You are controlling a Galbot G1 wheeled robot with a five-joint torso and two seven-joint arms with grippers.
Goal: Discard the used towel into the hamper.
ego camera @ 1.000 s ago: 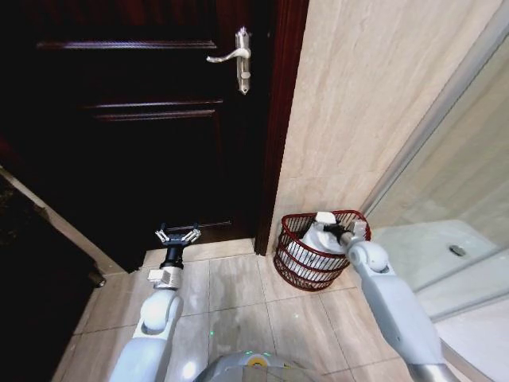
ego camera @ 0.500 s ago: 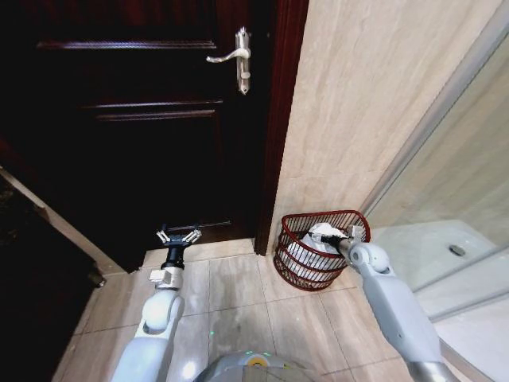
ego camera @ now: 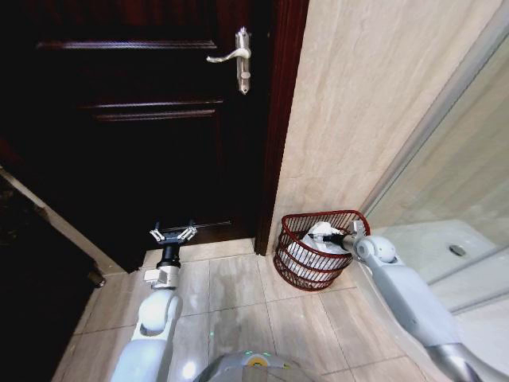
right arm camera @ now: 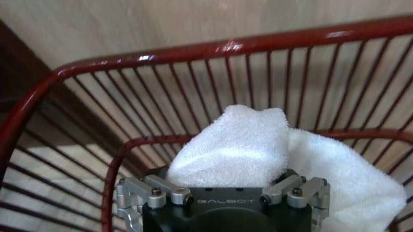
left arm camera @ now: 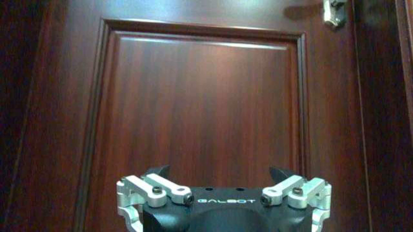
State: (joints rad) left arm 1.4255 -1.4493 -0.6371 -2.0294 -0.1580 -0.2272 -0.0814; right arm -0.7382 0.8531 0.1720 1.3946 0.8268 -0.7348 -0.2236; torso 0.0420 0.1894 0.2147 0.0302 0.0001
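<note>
One white towel [right arm camera: 239, 145] lies inside the red wire hamper [ego camera: 318, 248], which stands on the tiled floor [ego camera: 238, 294] against the beige wall by the dark door [ego camera: 143, 119].
The right gripper [ego camera: 343, 238] reaches into the hamper, its fingers spread wide at the towel, not gripping it; the left gripper [ego camera: 173, 235] hangs spread wide and empty before the door.

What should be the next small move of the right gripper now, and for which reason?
Probably draw back out of the hamper. The right gripper sits inside the hamper, below its rim, open at the white towel, which already rests within the wire wall. The left gripper waits, open, before the dark door.
</note>
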